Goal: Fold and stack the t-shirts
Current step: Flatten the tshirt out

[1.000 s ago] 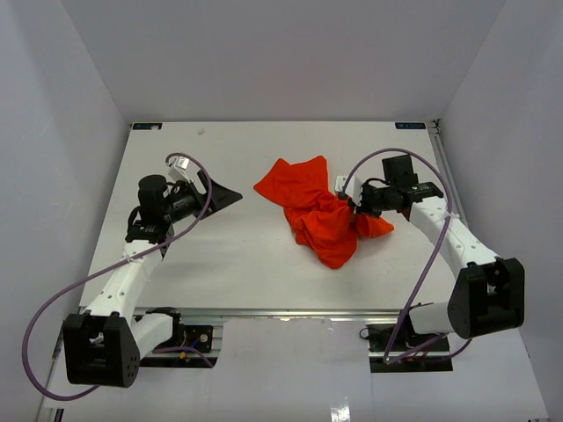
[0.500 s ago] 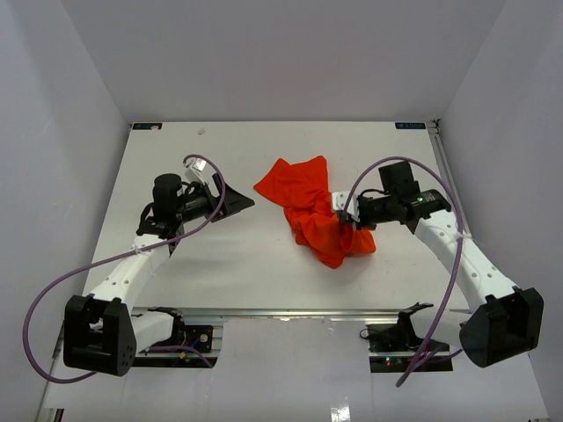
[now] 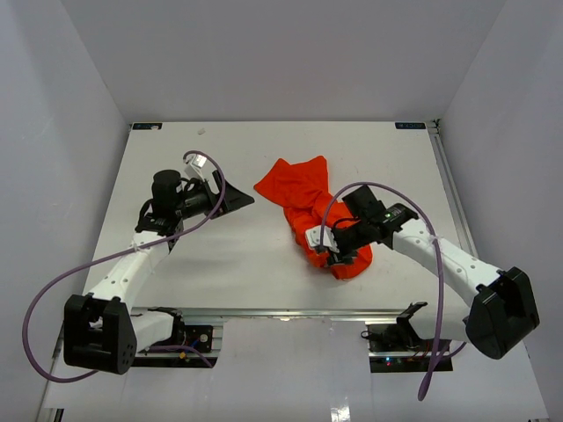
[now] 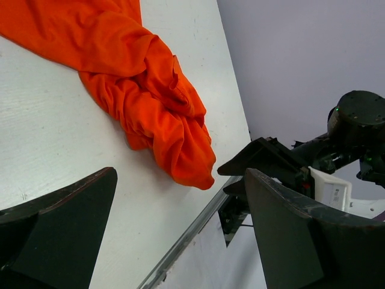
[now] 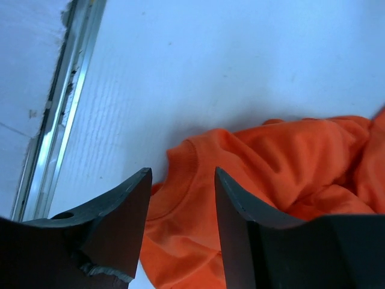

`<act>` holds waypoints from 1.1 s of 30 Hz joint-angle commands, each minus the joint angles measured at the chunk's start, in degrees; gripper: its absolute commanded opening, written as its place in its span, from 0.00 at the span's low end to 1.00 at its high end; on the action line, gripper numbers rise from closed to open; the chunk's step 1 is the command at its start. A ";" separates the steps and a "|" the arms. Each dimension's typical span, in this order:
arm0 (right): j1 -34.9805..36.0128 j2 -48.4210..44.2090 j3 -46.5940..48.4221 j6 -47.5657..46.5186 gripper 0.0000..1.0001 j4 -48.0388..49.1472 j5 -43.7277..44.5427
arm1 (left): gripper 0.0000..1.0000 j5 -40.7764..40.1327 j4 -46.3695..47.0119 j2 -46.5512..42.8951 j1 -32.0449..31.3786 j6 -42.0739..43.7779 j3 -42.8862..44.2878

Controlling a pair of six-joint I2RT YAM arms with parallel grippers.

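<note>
Jaws on the right gripper now stand part open with nothing between them. A second ago they were clamped on a bunch of the orange t-shirt, so that's a release. In that second the right arm swung from the shirt's right side round to its near end and dragged the loose flap that lay out to the right in under the heap. Left gripper is spread wide and empty, hovering over bare table just left of the shirt; it edged toward the cloth early in that second and has held since. The shirt sits a bit right of table centre: the far part lies fairly flat, the near part is a twisted wad under the right wrist. The right wrist view shows the ribbed collar directly below the open fingers, resting on the table, not lifted. Read: this was a reposition, not a fold. The shirt isn't flattened and no fold line is set, so the task is barely started. The likely next need is a fresh grip on the collar or a shoulder, with the left arm taking the other side to spread the shirt. Risk: pinching several layers of the wad.
</note>
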 commanded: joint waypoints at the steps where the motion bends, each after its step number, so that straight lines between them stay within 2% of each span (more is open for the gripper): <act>1: -1.42 -1.36 5.24 6.09 0.53 4.44 -1.19 | 0.98 0.68 -1.98 -0.91 -0.30 1.26 2.41; 4: -4.66 -3.39 6.04 10.04 0.54 5.76 -1.02 | 0.98 -0.11 -2.60 -1.53 -0.30 1.44 2.58; 10: -16.97 -4.18 2.97 9.26 0.52 -1.18 -2.51 | 0.98 -1.08 -3.13 -2.06 -0.30 1.70 3.02; 12: -20.22 -4.36 1.74 13.12 0.50 -1.01 -1.81 | 0.98 -1.17 -3.22 -1.97 -0.30 1.97 3.37; 13: -20.93 -4.01 1.38 15.57 0.49 -0.31 0.02 | 0.98 -1.52 -3.30 -1.97 -0.30 2.14 3.55; 14: -21.98 -3.92 0.95 22.73 0.49 0.92 1.69 | 0.98 -1.52 -3.39 -1.88 -0.39 2.23 3.64; 18: -25.50 -1.81 0.85 33.60 0.49 3.65 4.69 | 0.98 -1.52 -3.30 -1.27 -0.39 2.32 4.25; 24: -31.48 6.18 1.91 39.67 0.49 -0.91 2.77 | 0.98 -1.61 -3.22 -0.74 -0.30 2.41 4.34; 33: -32.62 11.28 -0.46 43.01 0.52 -2.42 2.14 | 0.98 -1.96 -3.65 -0.48 -0.30 1.35 4.17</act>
